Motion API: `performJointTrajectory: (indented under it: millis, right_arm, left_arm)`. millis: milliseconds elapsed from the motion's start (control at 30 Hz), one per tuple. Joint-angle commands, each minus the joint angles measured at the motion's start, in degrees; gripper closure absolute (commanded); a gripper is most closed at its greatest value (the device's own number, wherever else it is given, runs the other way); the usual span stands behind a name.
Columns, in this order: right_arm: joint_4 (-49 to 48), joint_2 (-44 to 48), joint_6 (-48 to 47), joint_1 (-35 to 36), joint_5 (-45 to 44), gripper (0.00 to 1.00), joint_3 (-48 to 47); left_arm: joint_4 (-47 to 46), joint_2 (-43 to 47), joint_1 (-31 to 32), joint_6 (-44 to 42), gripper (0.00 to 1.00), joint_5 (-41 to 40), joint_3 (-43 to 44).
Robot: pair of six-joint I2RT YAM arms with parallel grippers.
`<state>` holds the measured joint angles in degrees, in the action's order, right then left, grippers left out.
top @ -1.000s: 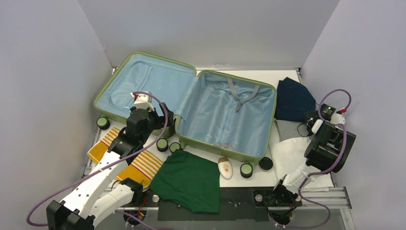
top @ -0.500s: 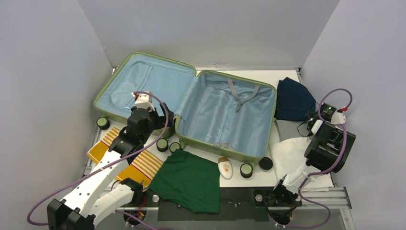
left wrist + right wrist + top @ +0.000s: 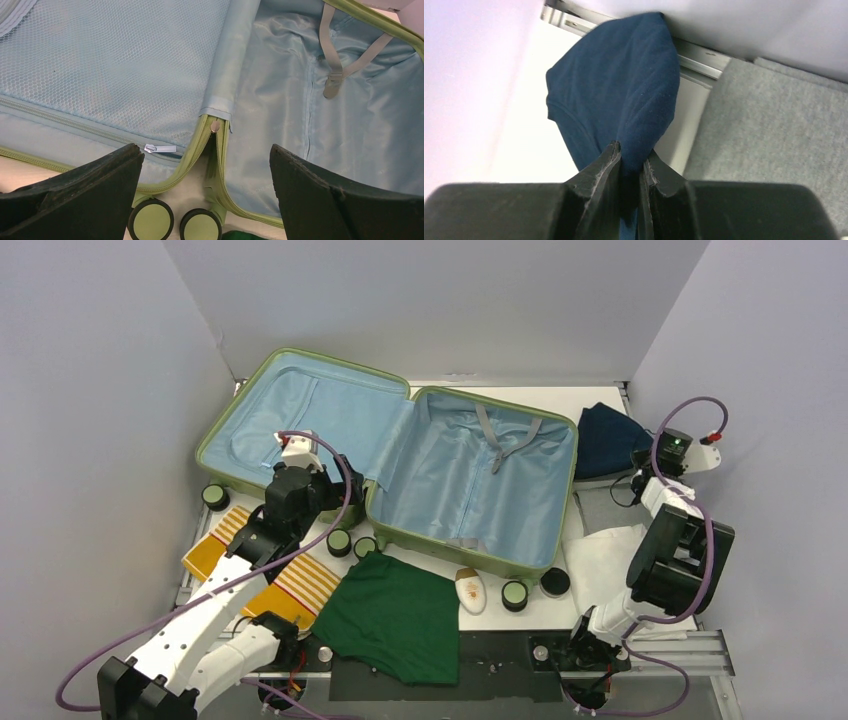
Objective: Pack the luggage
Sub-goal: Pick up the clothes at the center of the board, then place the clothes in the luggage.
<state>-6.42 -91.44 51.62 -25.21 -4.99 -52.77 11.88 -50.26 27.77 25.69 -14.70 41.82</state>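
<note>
navy cloth (image 3: 624, 75) is pinched tight in the right claw (image 3: 633, 152), bunched and hanging at the far right of the worktop (image 3: 590, 395). to do this step well, the arm should raise it clear of the rim, carry it left, then lower it flat onto the lining. the left claw (image 3: 205, 148) gapes wide, holding nothing, above the hinge. the suitcase (image 3: 470, 490) lies open mid-worktop, long axis left to right, wheels toward the arms.

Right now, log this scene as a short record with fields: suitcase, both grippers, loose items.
luggage: light-green hard-shell suitcase, lying open, no items seen inside
right gripper: shut on a fold of the dark navy cloth garment
left gripper: open, above the suitcase hinge
near edge: dark green cloth, white bottle
</note>
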Motion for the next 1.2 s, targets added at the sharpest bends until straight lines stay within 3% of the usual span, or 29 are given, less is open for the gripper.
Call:
performJointTrajectory:
  millis: [0,633,967,1167]
  right_arm:
    - [0.4,4.1,-1.8,1.6,-4.7,1.0,-5.9]
    - [6.2,8.4,0.9,9.0,-7.2,1.0,-20.3]
    - [12.7,9.1,-3.2,14.8,-11.4,1.0,-35.1]
    - [14.2,7.9,-7.0,21.0,-8.1,1.0,-45.3]
  left_arm:
    - [-1.4,1.6,0.3,-0.1,0.04,0.5,0.5]
    - [-1.1,2.0,0.6,-0.1,0.04,-0.4,0.3]
    - [-1.1,1.9,0.7,0.0,0.04,-0.8,0.4]
    - [-1.1,1.6,0.6,0.0,0.04,-1.1,0.3]
